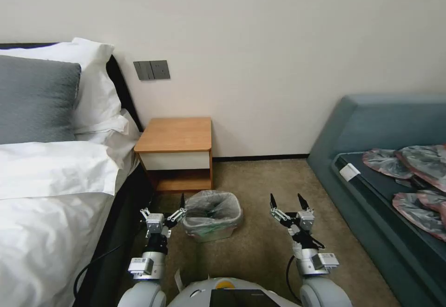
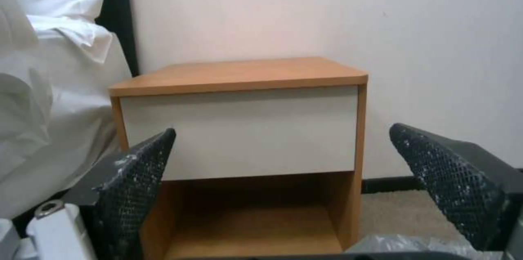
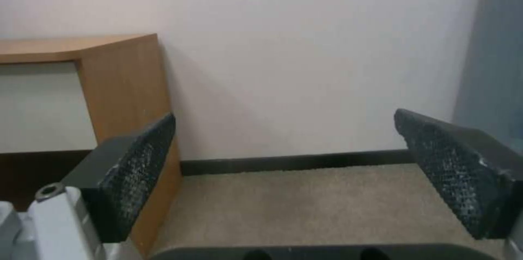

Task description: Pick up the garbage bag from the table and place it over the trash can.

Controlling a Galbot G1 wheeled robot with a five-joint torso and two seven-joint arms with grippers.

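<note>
Beige carpet [image 1: 260, 251] floor, plain cream wall, so a pretty ordinary bedroom. The small wooden nightstand with the orange-brown top [image 1: 175, 134] sits against the far wall, with a white-sheeted bed [image 1: 51, 195] on the left and a teal-grey sofa [image 1: 371, 126] on the right. The crinkly translucent grey garbage bag [image 1: 211, 205] is already lining the cream-white rectangular trash can [image 1: 214, 233], which stands on the carpet just in front of the nightstand. The left gripper [image 1: 182, 202] hovers by the can's left side, spread wide and holding nothing. The right gripper [image 1: 288, 201] is off to the can's right, also released. A cluster of grey-pink bags [image 1: 413, 181] lies on the sofa.
</note>
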